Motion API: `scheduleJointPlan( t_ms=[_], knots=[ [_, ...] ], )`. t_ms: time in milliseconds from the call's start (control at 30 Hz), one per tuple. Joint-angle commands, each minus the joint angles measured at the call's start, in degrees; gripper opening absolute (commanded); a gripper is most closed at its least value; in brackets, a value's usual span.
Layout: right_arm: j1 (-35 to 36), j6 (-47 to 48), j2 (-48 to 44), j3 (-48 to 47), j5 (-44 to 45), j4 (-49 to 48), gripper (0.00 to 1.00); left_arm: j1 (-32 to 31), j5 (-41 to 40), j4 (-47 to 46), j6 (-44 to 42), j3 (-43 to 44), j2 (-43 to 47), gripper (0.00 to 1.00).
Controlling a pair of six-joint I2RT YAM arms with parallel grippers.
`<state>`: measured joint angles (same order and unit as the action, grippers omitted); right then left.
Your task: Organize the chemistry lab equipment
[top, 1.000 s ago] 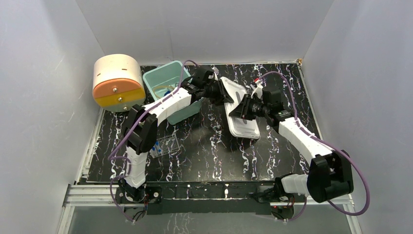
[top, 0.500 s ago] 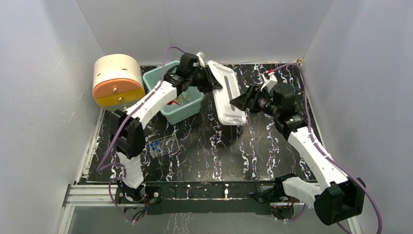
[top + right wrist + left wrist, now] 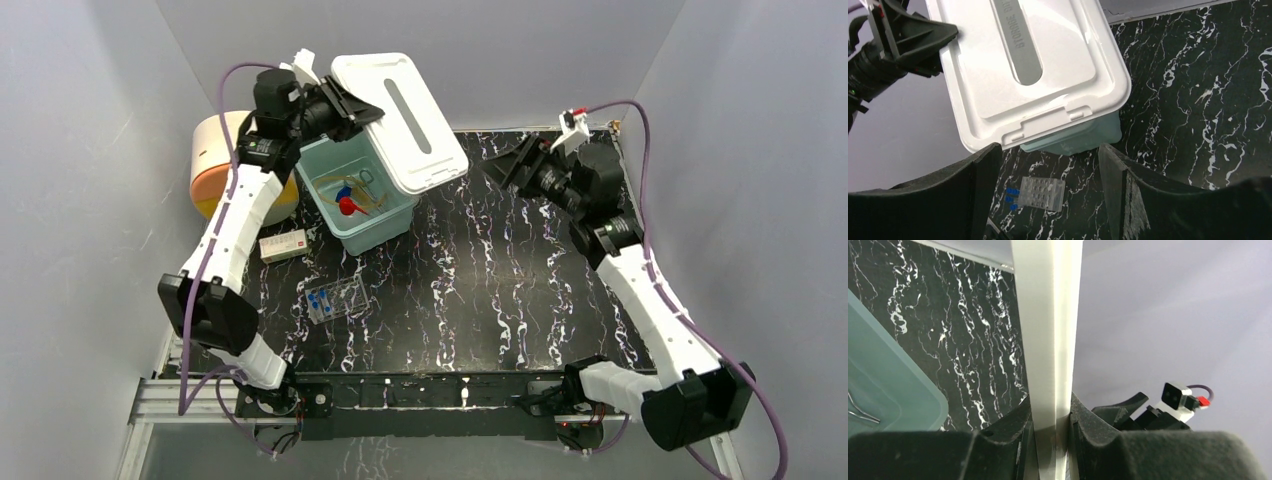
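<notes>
The black marbled counter [image 3: 480,290] carries everything. The cream-and-orange drum [image 3: 212,150] sits at its back left, partly behind the left arm. The white lid [image 3: 400,120] hangs tilted in the air over the far right side of the teal bin [image 3: 380,230], and its long axis runs from back left to near right, roughly along the bin's own.

The left tool [image 3: 345,105] is clamped on the lid's back-left edge (the wrist view shows both pads pressed to the thin rim). The right tool [image 3: 510,158] is spread wide and empty, off to the lid's right and not touching it.

The uncovered bin holds what looks like the red-nozzled squeeze bottle [image 3: 348,207], the amber tubing loop [image 3: 375,200] and the metal tongs [image 3: 365,180].

The clear rack [image 3: 338,298] with its blue-capped vials [image 3: 318,300] sits out on the counter just in front of the bin, toward the near left of the right tool and well apart from it. The left arm's base is nearer, but only the right tool is free, so I judge the rack falls to it. A small white box [image 3: 283,246] lies left of the bin.
</notes>
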<state>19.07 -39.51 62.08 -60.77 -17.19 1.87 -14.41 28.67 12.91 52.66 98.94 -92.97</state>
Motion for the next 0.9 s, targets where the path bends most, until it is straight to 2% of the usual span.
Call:
scheduleJointPlan(
  t_ms=[0,267,500,667,767,867],
  knots=[
    [-0.46,-1.91,6.41,-8.45,-1.03,3.39,0.79,4.33,6.46,-5.30,5.09,-2.81,5.23,0.16],
    [-0.84,-6.66,16.66,-14.24,-6.01,4.48,0.80,9.89,8.26,-6.74,7.38,-8.80,9.58,0.17],
    [-0.79,-9.75,27.87,-21.50,-15.80,-2.69,0.80,13.93,12.56,-15.93,14.03,-16.50,13.96,0.17],
    [-0.50,-15.84,35.90,-25.82,-21.46,-9.79,0.77,16.55,12.58,-16.65,14.55,-21.23,17.23,0.17],
    [0.76,-15.87,39.03,-29.00,-21.82,-5.73,0.70,16.78,12.37,-18.63,15.89,-24.21,18.39,0.17],
    [1.69,-15.71,40.41,-28.50,-24.35,-6.35,0.72,16.87,12.62,-18.77,16.16,-24.58,18.12,0.17]
  ],
)
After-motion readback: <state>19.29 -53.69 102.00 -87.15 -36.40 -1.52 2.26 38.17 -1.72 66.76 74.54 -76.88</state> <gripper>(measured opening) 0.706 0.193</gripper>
